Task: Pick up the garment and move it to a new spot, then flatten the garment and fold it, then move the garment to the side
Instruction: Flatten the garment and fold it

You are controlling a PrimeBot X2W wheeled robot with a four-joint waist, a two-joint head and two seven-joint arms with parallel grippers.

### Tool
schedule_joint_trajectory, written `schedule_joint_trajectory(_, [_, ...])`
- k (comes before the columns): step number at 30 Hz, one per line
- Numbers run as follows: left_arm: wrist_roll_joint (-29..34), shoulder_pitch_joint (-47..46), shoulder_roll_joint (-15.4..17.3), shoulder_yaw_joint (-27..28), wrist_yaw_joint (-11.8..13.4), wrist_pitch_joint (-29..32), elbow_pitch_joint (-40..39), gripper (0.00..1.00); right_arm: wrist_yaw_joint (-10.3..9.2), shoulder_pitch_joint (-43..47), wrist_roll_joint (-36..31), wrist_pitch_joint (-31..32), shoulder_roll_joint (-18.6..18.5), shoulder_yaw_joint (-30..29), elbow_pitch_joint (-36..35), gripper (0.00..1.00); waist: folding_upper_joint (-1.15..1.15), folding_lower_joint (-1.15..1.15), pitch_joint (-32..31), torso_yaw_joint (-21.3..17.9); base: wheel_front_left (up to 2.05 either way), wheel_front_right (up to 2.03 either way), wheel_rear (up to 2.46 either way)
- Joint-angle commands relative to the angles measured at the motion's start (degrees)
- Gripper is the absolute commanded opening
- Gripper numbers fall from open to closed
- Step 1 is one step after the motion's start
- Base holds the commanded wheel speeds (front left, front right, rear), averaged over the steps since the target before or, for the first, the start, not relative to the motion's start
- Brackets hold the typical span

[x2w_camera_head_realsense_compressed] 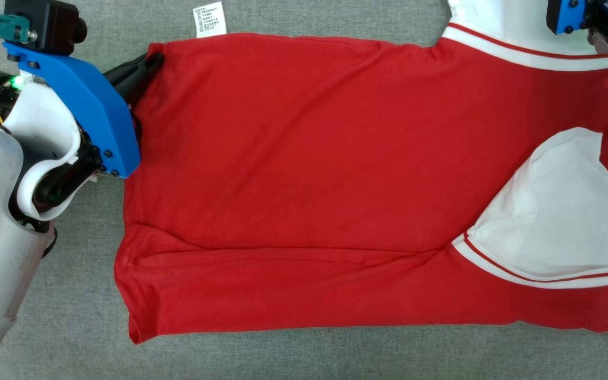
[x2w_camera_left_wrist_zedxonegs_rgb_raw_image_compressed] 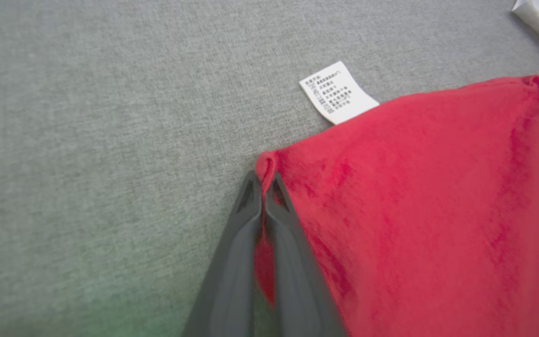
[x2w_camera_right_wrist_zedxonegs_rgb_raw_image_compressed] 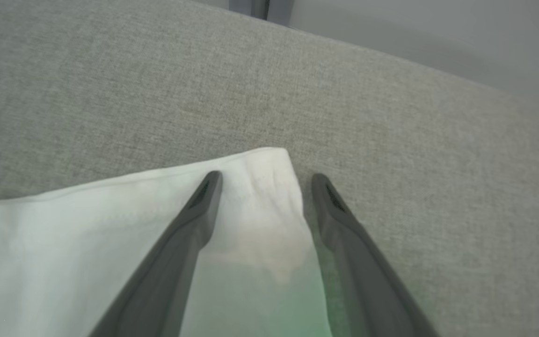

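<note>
Two grippers at red T-shirt (x2w_camera_head_realsense_compressed: pixel 304 174): my L gripper (x2w_camera_left_wrist_zedxonegs_rgb_raw_image_compressed: pixel 264 180) clamped on its corner nr care label (x2w_camera_head_realsense_compressed: pixel 209 19), my R gripper (x2w_camera_right_wrist_zedxonegs_rgb_raw_image_compressed: pixel 264 181) spread apart astride its white corner (x2w_camera_right_wrist_zedxonegs_rgb_raw_image_compressed: pixel 255 206).

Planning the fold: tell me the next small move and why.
Probably close the right gripper: its jaws stand open astride the white sleeve corner of the red-and-white fabric T-shirt, while the left gripper is shut on its red hem corner.

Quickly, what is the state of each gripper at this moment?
Left gripper: shut on a red corner of the garment.
Right gripper: open, fingers astride its white corner.
</note>
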Motion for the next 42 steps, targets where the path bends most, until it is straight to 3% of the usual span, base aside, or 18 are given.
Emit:
schedule_joint_trajectory(1, [0.29, 1.01, -0.07, -1.31, -0.09, 0.59, 1.76, 0.00, 0.01, -0.23, -0.50, 0.48, -0.08, 0.02, 1.45, 0.64, 0.00, 0.00, 0.24, 0.29, 0.00, 0.00, 0.00])
schedule_joint_trajectory(2, [0.33, 0.94, -0.02, -1.39, -0.10, 0.44, 2.04, 0.00, 0.01, -0.21, -0.81, 0.34, 0.13, 0.05, 1.70, 0.09, 0.00, 0.00, 0.25, 0.23, 0.00, 0.00, 0.00])
schedule_joint_trajectory(3, [0.30, 0.88, 0.02, -1.39, -0.22, 0.20, 2.34, 0.00, 0.00, 0.07, -0.97, 0.57, 0.34, 0.14, 1.93, 0.00, 0.00, 0.00, 0.19, 0.13, 0.00, 0.00, 0.00])
schedule_joint_trajectory(17, [2.15, 4.59, 0.24, 1.24, -0.38, -11.98, 4.28, 0.00, 0.01, 5.09, 6.05, -9.42, -0.75, 3.85, -2.20, 0.00, 0.00, 0.00, -6.14, -2.81, 0.00, 0.00, 0.00])
schedule_joint_trajectory(26, [3.25, 14.97, 1.66, -0.91, -2.02, -22.04, 1.55, 0.00, 0.01, 21.59, 17.53, -10.71, -5.69, 8.74, -14.38, 0.00, 0.00, 0.00, -13.91, -4.02, 0.00, 0.00, 0.00])
schedule_joint_trajectory(35, [5.12, 24.61, 0.93, -1.06, -0.25, -32.99, 1.45, 0.00, 0.01, 38.62, 21.81, -9.18, -8.71, 4.23, -30.16, 0.00, 0.00, 0.00, -18.31, -4.46, 0.00, 0.00, 0.00])
schedule_joint_trajectory(42, [6.61, 28.79, -0.37, -1.72, 1.84, -37.53, 2.71, 0.00, 0.01, 49.47, 20.82, -6.00, -6.17, -1.19, -40.10, 0.00, 0.00, 0.00, -20.47, -4.02, 0.00, 0.00, 0.00])
